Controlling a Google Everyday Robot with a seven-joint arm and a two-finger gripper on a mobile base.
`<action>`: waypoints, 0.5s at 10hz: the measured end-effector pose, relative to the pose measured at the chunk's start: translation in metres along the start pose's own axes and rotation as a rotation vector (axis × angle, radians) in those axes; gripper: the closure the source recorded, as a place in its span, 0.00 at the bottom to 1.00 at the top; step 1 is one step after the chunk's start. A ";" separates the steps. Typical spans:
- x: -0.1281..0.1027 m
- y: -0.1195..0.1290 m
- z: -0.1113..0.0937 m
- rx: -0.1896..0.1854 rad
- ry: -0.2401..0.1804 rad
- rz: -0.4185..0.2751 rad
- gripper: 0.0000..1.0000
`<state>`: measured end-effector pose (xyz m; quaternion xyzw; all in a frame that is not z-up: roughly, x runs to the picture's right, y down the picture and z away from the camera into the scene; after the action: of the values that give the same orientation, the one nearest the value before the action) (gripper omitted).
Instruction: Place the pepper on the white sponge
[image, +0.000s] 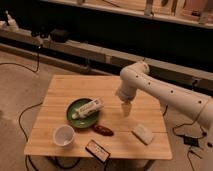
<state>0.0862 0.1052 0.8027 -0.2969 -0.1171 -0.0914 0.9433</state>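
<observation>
Jaws of the gripper (126, 110) point straight down and stand spread open, holding nothing. The gripper hangs above the right half of the wooden desk (75, 87), clear of its surface, at the end of the white arm (165, 95) that reaches in from the right edge of the view.

The pepper (103, 130) lies flat on the desk toward the front, below and to the left of the gripper, just beside the lower right rim of the green plate (86, 121). The white sponge (143, 134) lies flat on the desk to the right of the pepper, apart from it, and sits below and slightly right of the gripper.

A white tube (88, 107) rests slanted across the plate, with its upper end reaching past the rim. A white cup (64, 135) stands upright near the front left corner, just below the plate. A flat black device (97, 150) lies at the front edge, below the pepper. Dark cables (22, 117) trail over the floor to the left of the desk.
</observation>
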 end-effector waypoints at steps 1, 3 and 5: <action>-0.008 0.004 0.006 0.005 -0.002 -0.009 0.20; -0.025 0.016 0.022 -0.005 -0.007 -0.020 0.20; -0.043 0.030 0.038 -0.029 -0.024 -0.022 0.20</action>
<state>0.0463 0.1563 0.8053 -0.3101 -0.1301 -0.0999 0.9364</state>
